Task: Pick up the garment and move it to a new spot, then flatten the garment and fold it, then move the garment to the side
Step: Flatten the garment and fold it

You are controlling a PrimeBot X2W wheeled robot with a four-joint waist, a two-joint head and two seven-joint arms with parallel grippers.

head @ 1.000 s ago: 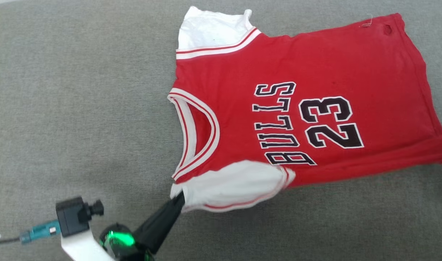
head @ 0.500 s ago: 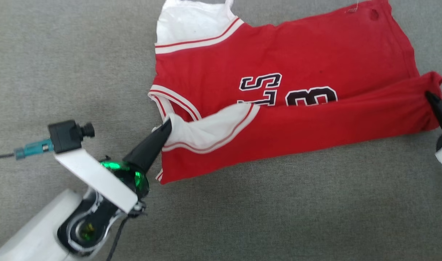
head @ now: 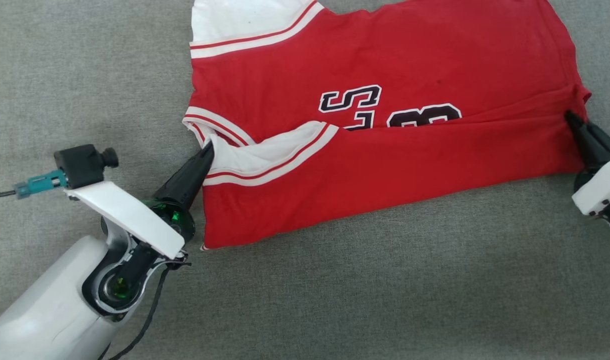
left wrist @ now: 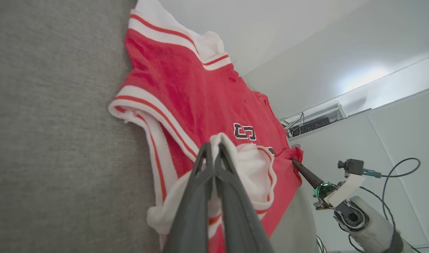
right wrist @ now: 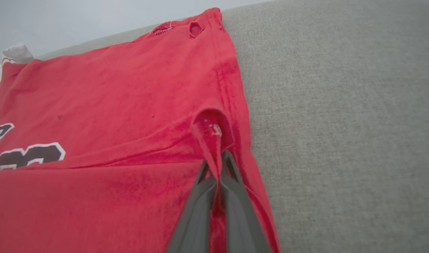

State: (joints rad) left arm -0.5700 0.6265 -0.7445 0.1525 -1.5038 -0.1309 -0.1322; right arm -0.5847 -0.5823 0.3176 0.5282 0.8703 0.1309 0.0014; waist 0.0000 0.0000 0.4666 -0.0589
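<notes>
Both claws clenched on the garment, its near side folded over.

I see the garment (head: 385,165) lying on the grey fabric surface (head: 335,300), its near long edge doubled over the chest so the black lettering and numbers are half covered. My left gripper (head: 208,147) pinches the white sleeve (head: 265,152) beside the striped collar (head: 220,127), cloth bunched between its closed fingers in the left wrist view. My right gripper (head: 570,117) is clamped on the red hem corner at the opposite end, fabric puckered around its tips. Small holes (right wrist: 195,28) show at the far hem corner.
</notes>
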